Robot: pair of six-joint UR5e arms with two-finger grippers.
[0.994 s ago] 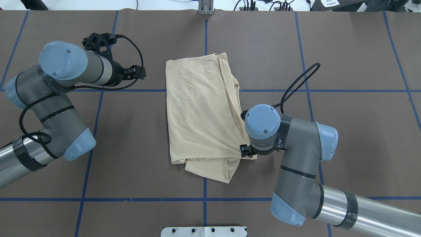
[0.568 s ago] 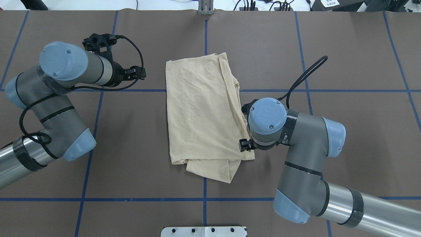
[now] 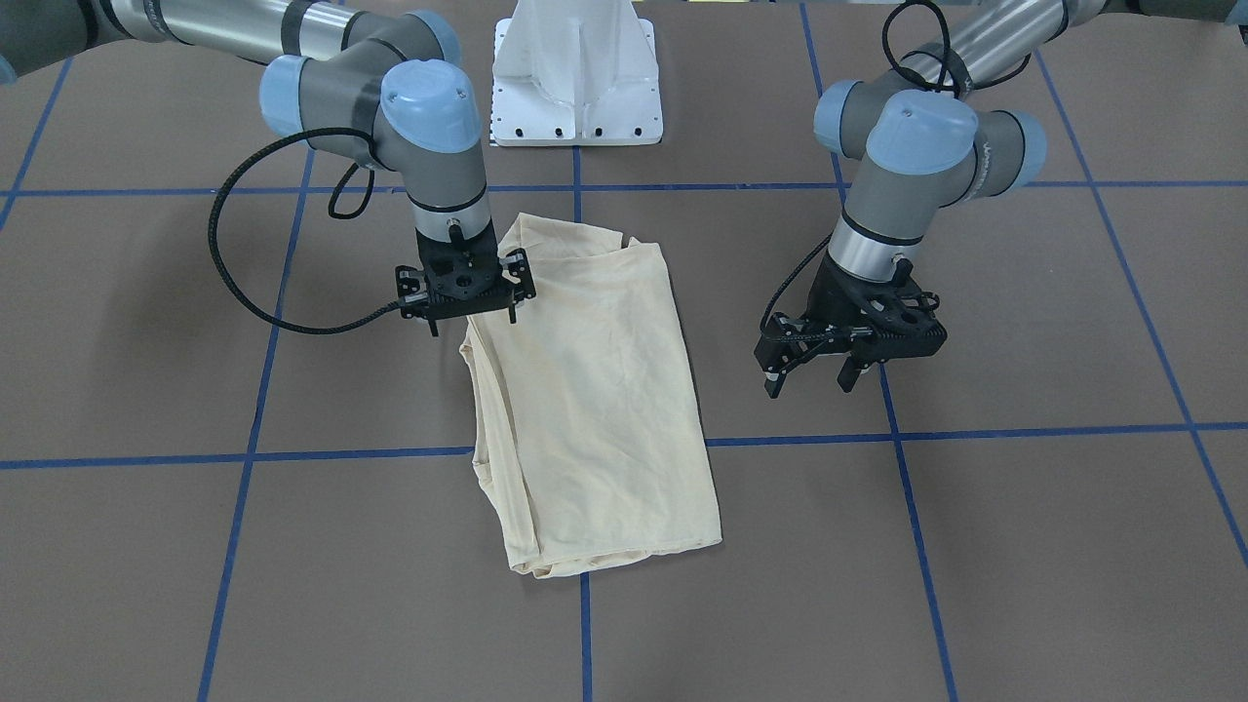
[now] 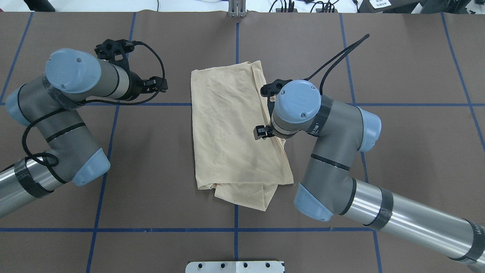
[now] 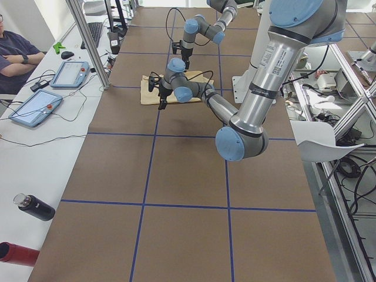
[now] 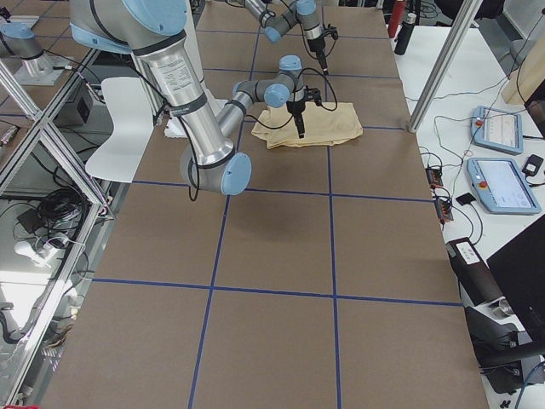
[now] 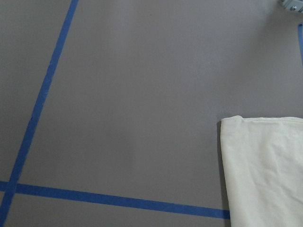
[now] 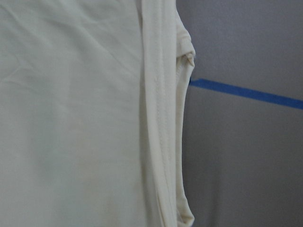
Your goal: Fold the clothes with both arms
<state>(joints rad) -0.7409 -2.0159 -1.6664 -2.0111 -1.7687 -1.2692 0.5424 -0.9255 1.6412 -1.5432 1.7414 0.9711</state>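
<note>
Right gripper (image 3: 471,317) has moved forward along the shirt (image 3: 595,409).

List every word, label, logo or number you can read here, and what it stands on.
Nothing is legible enough to quote.
Grey wrist link of the right robot arm: small white lettering, too blurred.
Its light-blue joint cap: embossed mark, unclear.
White sheet, overhead view's top right: print too small.
Pale cream-yellow folded shirt: no print showing.

Brown table (image 4: 151,170), blue tape grid (image 4: 151,229); white side desk (image 5: 23,167).
</note>
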